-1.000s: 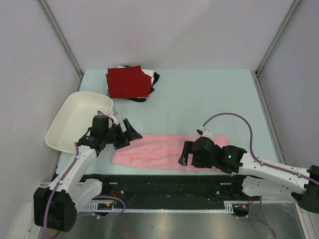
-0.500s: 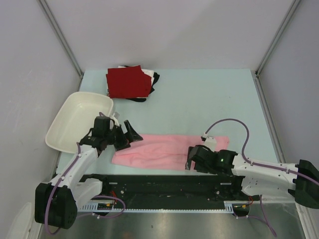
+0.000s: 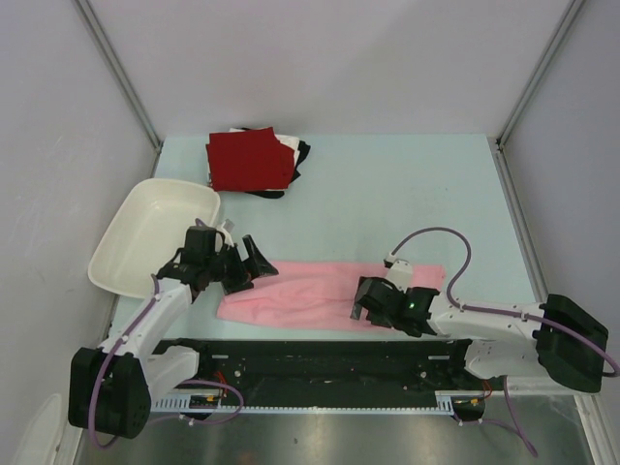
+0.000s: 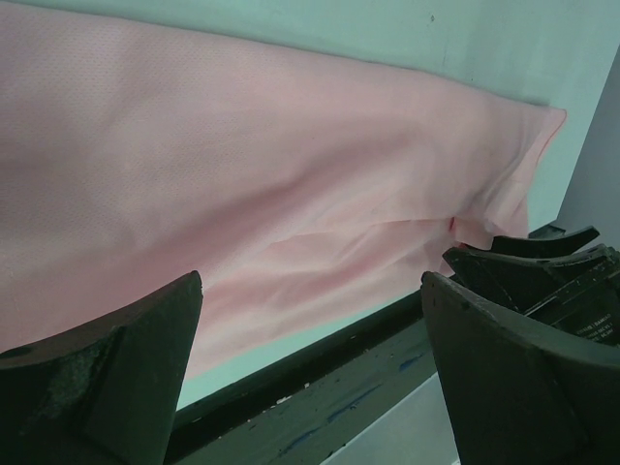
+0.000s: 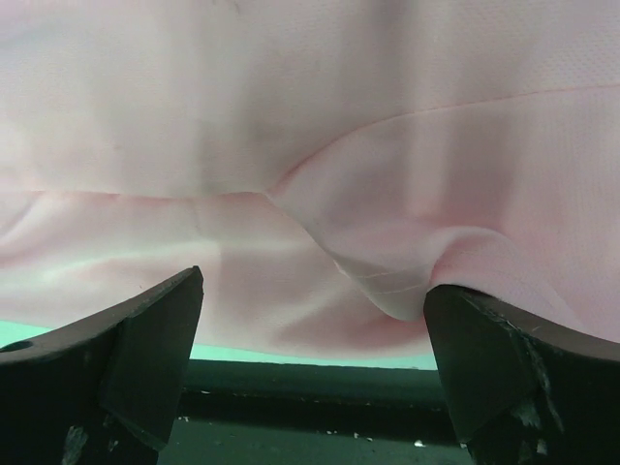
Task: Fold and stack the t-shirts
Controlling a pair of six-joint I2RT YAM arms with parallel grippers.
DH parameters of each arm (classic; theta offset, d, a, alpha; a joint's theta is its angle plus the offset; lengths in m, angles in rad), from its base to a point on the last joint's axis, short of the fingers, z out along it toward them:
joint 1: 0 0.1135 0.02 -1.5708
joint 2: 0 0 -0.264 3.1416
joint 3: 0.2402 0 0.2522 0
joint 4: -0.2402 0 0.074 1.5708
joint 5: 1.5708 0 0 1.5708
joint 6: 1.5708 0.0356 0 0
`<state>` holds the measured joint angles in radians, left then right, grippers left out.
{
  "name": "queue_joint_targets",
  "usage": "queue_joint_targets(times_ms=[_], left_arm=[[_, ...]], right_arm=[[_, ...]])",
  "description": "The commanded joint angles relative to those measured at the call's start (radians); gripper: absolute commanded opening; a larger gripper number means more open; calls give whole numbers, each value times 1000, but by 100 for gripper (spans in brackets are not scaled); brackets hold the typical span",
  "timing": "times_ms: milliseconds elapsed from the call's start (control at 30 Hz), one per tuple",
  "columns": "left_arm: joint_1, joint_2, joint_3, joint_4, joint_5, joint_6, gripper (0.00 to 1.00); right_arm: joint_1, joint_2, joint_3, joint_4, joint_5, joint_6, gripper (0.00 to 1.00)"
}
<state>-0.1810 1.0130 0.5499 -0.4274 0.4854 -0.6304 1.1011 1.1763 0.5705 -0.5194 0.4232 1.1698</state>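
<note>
**A:** We have a pale green table (image 3: 387, 194) closed in by grey panels. The pink t-shirt (image 3: 300, 291) lies as a long band across the lower middle of the top view, close to the near edge. Where do we stand?

**B:** The lengthwise folds look done to us, so we judge we are at the crosswise fold. The folded stack (image 3: 249, 161), dark red on top with white and black edges showing, waits at the upper left, well apart from the band. The white tub (image 3: 145, 232) sits at the left edge.

**A:** And our tools?

**B:** The left gripper (image 3: 254, 263) hovers at the band's left end, jaws wide apart and holding nothing. The right gripper (image 3: 356, 302) is low over the right part, jaws also spread. In its wrist view a raised crease of cloth lies between them. We cannot tell whether the tips touch the cloth.

**A:** So next?

**B:** We would need each tool to close on an edge through all the layers. Then one end goes squarely over the other, so the corners meet and nothing slides loose.
</note>
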Motion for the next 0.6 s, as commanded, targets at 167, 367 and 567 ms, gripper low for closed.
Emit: queue_joint_targets(times_ms=[167, 367, 567], left_arm=[[-3, 7, -1, 35, 19, 31, 100], [-3, -1, -8, 45, 30, 24, 100], [-3, -11, -11, 39, 30, 29, 100]], right_arm=[[11, -17, 126, 29, 75, -44, 98], [32, -34, 147, 12, 83, -39, 97], [60, -29, 152, -4, 94, -24, 96]])
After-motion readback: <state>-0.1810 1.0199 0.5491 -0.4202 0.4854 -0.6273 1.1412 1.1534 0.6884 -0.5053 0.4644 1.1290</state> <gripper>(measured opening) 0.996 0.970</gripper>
